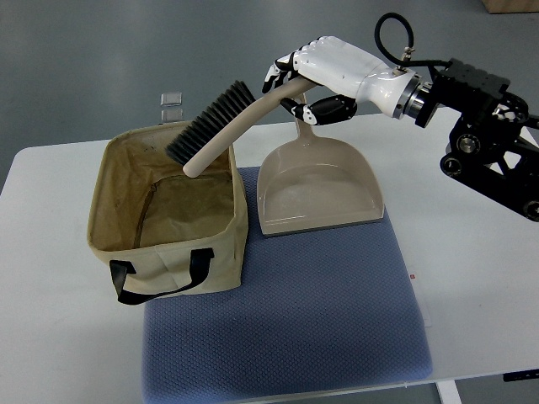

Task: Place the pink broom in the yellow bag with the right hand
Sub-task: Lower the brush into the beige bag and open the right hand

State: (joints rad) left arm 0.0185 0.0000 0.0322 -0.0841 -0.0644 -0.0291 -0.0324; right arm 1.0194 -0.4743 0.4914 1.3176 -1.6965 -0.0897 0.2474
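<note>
Bristles point toward ten o'clock as the broom [232,122] hangs tilted over the bag [168,219], its head above the bag's far right rim and its handle rising toward two o'clock into the right hand [324,76]. The fingers [278,74] are clenched around the handle's end, so the broom is held in the air, not yet inside. The dustpan [320,185] lies just beside the bag at three o'clock, on the blue mat [286,328] covering the table [472,278]. The risk, as I judge it, is the soft rim: if the head comes down on the fabric wall, it may fold the bag or push it sideways. Letting go this high could tip the broom out across the dustpan.
</note>
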